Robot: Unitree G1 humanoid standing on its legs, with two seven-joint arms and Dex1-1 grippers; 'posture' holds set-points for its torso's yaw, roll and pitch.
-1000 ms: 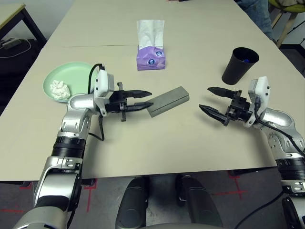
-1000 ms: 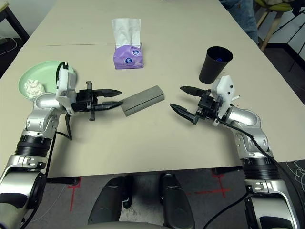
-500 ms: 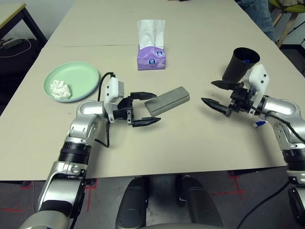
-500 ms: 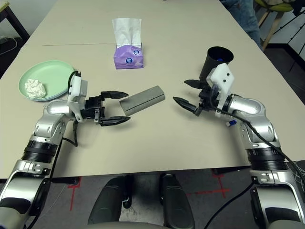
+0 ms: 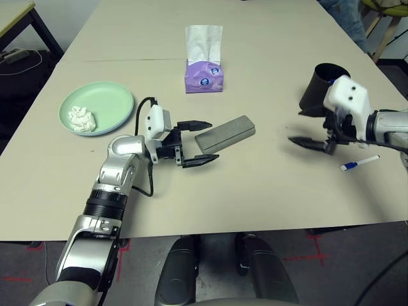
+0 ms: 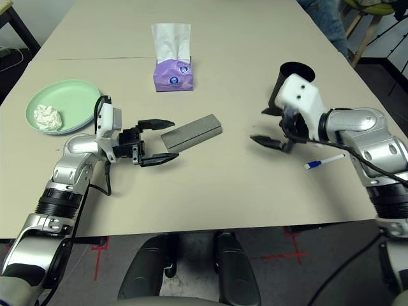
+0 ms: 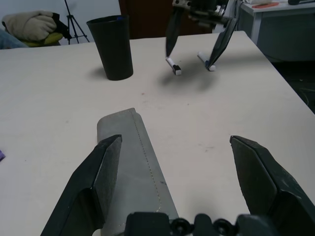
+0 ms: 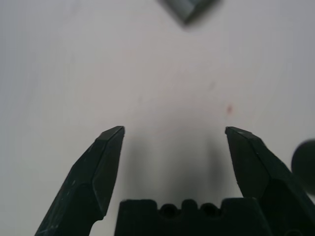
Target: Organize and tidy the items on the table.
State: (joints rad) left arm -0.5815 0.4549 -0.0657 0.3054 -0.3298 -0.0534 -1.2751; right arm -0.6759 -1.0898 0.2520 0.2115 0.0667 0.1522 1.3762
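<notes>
Beige desk point(image 5: 268, 210), both grippers spread and empty.
Left gripper point(image 5: 199, 141) sits splayed at the near end of the grey-green glasses case point(image 5: 225, 134); right gripper point(image 5: 311, 127) hangs wide near white marker pen point(image 5: 359, 163) and black cup point(image 5: 319, 89); mint plate point(image 5: 105, 102) holds crumpled tissue point(image 5: 81, 119).

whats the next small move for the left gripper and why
Probably close on the glasses case. The left gripper is open with the case's near end between its fingers but not gripped, and the right gripper is open above bare table, away from the case.
</notes>
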